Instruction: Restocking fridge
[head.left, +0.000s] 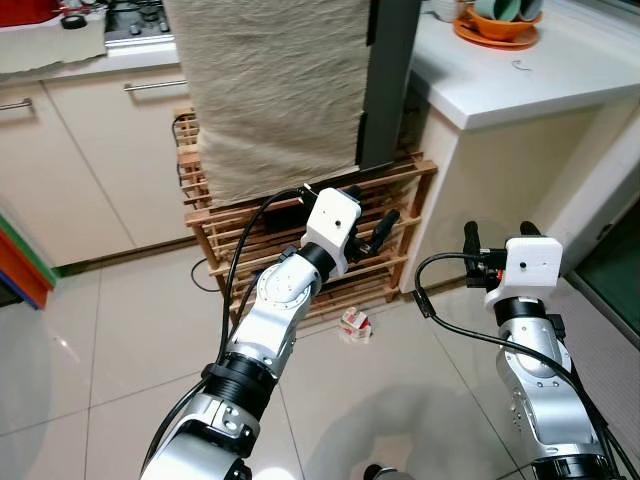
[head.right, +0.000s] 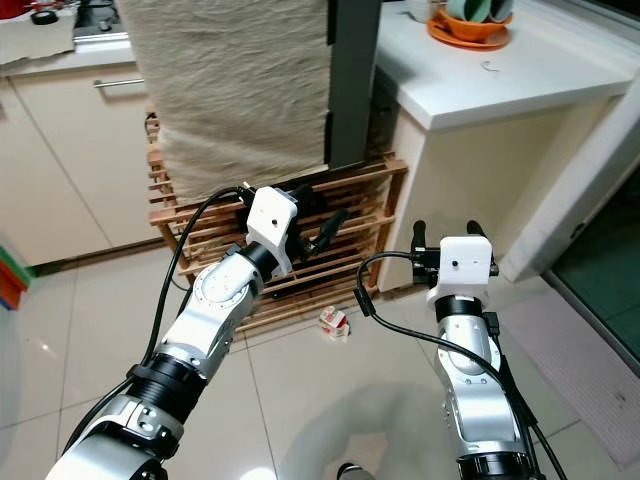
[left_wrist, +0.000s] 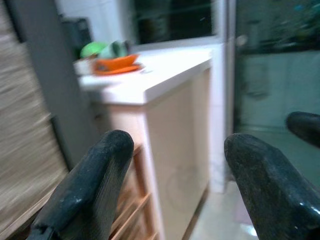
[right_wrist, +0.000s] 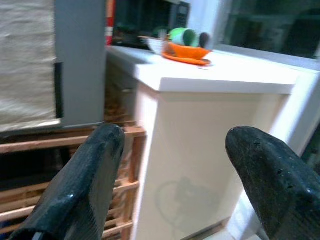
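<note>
A tall grey appliance (head.left: 392, 80), partly draped in a beige cloth (head.left: 270, 90), stands on a wooden slatted rack (head.left: 405, 185). A small red-and-white carton (head.left: 355, 324) lies on the tiled floor in front of the rack. My left gripper (head.left: 372, 215) is raised in front of the rack, above the carton, open with nothing between its fingers (left_wrist: 85, 190). My right gripper (head.left: 498, 232) is held up beside the white counter's side panel, open and empty, its fingers (right_wrist: 80, 185) pointing toward the counter.
A white counter (head.left: 540, 70) at the right carries an orange dish (head.left: 497, 25) with green cups. Cream cabinets (head.left: 100, 150) and a hob (head.left: 140, 18) lie at the back left. A coloured object (head.left: 20, 265) juts in at far left. Bare tiles (head.left: 130, 330) spread in front.
</note>
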